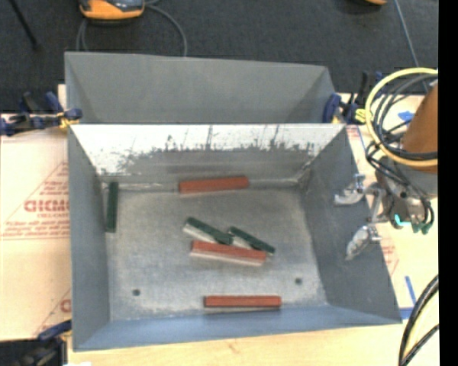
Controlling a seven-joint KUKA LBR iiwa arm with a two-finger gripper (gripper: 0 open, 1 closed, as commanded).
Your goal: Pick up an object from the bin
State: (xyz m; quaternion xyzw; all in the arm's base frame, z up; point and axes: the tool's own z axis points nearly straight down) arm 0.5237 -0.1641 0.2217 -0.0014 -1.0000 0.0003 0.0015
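Against left wall of bin (88,227): dark green bar (111,207) lying along wall foot, likely slid there. Back wall foot: red-brown bar (214,184), flat. Centre: green sticks (210,231) touching red-and-tan block (227,253). Front: second red bar (242,302). Far right, over sloped wall: gripper (356,221), fingers spread, empty. Nothing picked yet, block and sticks nearest.

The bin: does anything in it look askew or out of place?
Only the middle heap: two dark green sticks lie tilted across a red-brown bar, overlapping it. The other bars lie singly along the walls. The pincer hangs open over the right wall, holding nothing.
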